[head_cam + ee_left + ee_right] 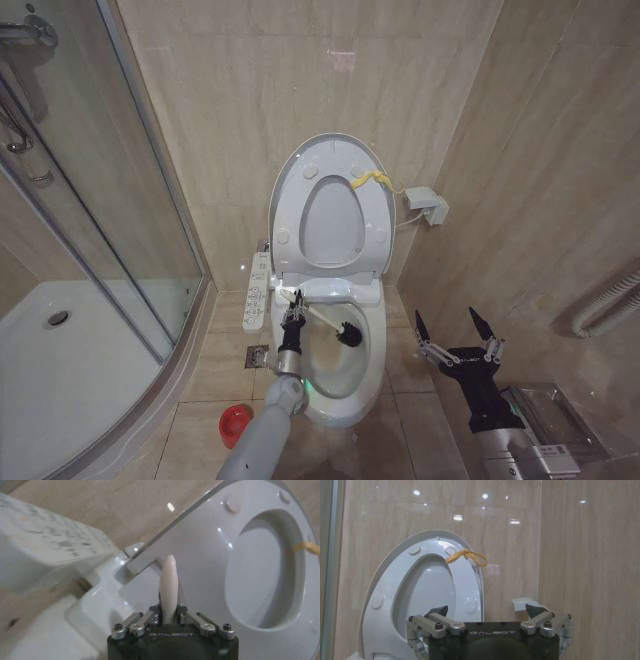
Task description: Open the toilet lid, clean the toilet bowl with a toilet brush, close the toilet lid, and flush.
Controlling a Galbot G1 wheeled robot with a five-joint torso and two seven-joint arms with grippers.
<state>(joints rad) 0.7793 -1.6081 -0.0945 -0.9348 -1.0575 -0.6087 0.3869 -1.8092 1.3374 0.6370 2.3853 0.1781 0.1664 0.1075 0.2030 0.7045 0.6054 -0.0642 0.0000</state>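
The toilet lid and the seat ring stand raised against the back wall, a yellow strap at the upper edge. My left gripper hovers over the rear left of the toilet bowl, shut on the toilet brush's white handle. The black bristle head sits down inside the bowl, right of the gripper. In the left wrist view the left gripper pinches the handle below the raised lid. My right gripper hangs open and empty to the right of the bowl, facing the lid and strap.
A red holder cup stands on the floor left of the bowl. A white control panel runs along the toilet's left side. The glass shower enclosure closes off the left. A wall box and a hose are on the right.
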